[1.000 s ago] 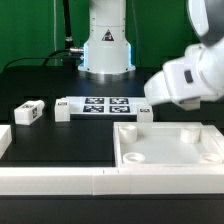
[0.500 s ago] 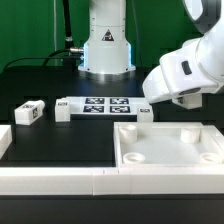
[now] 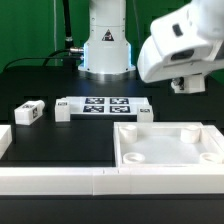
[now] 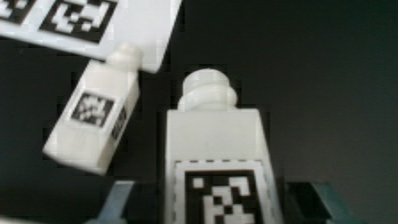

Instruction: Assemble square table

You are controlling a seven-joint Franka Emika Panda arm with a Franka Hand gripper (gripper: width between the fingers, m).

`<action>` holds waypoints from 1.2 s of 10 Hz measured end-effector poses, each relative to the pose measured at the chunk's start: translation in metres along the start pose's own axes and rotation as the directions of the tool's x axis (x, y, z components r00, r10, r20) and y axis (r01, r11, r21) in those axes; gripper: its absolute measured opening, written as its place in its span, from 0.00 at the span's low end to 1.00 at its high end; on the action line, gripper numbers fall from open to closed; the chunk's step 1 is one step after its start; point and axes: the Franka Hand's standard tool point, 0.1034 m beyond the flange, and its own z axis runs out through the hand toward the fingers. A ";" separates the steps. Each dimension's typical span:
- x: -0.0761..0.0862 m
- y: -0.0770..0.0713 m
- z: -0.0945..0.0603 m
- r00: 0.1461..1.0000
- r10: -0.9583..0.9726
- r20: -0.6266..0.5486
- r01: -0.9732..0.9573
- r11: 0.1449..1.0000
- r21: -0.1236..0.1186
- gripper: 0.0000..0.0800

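The gripper [image 3: 188, 84] has risen toward the upper right, a leg [image 4: 215, 140] between its jaws. Clamped or loose, I can't tell; perhaps it's bound for the tabletop [image 3: 170, 150].

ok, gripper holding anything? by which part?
Apparently a white table leg, pinched at its tagged end between the fingers of the gripper; its peg end sticks out free. The exterior view shows a little of it.

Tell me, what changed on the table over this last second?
The hand rose well above where it was, beside the marker board. The wrist view shows a leg between its jaws; whether it is gripped, I cannot tell. The lone leg, the marker board and the top stayed put.
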 end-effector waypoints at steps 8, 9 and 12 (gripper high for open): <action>0.024 0.010 -0.039 0.844 -0.052 -0.535 0.014 0.997 -0.075 0.36; 0.024 0.012 -0.037 0.820 -0.054 -0.570 0.010 0.997 -0.080 0.36; 0.052 0.017 -0.051 0.642 -0.120 -0.758 0.026 0.991 -0.134 0.36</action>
